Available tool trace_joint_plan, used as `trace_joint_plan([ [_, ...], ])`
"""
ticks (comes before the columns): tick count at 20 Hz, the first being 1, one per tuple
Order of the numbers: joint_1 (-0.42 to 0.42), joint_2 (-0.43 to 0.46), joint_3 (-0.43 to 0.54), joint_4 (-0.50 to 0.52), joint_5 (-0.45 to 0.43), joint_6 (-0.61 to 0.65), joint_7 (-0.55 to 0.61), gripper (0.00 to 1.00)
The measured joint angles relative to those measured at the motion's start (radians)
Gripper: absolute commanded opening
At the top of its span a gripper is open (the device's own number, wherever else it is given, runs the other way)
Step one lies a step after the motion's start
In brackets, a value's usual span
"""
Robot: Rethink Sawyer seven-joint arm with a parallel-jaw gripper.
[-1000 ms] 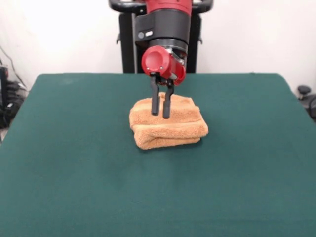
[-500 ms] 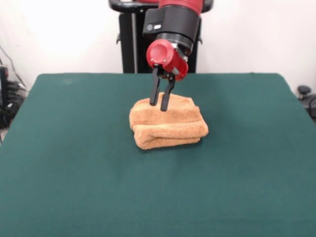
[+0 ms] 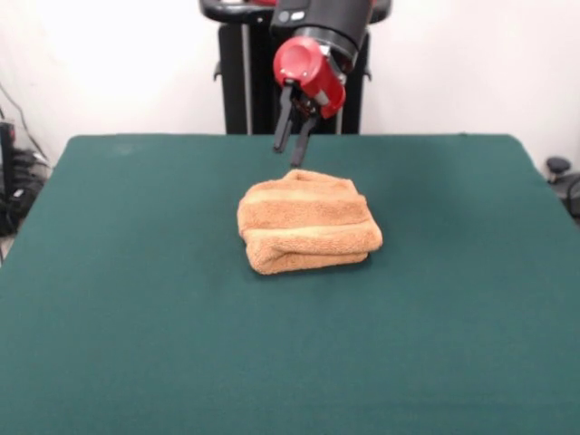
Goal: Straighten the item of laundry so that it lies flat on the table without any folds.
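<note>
The orange-tan towel lies folded into a thick bundle at the middle of the dark green table, with a rolled fold along its near edge and a flat woven band across its top. My gripper hangs above the towel's far edge, clear of the cloth and tilted. Its two black fingers stand a little apart with nothing between them.
The robot's black pedestal stands behind the table's far edge. Cables and dark equipment sit off the table's left side, and a dark object off its right side.
My gripper has risen slightly from high above the towel and drawn back toward the pedestal. The towel has kept its folded shape and place.
</note>
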Motion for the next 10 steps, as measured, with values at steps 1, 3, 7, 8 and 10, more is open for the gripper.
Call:
trace_joint_plan([
  [1, 0.005, 0.0, -0.004, 0.007, 0.0, -0.003, 0.0, 1.0],
  [3, 0.017, 0.0, -0.009, 0.022, 0.0, -0.008, 0.0, 1.0],
  [7, 0.041, 0.004, -0.018, 0.049, 0.016, -0.016, 0.0, 1.0],
  [8, 0.051, 0.007, -0.023, 0.059, 0.029, -0.02, 0.0, 1.0],
  [10, 0.072, 0.01, -0.032, 0.075, 0.055, -0.028, 0.0, 1.0],
])
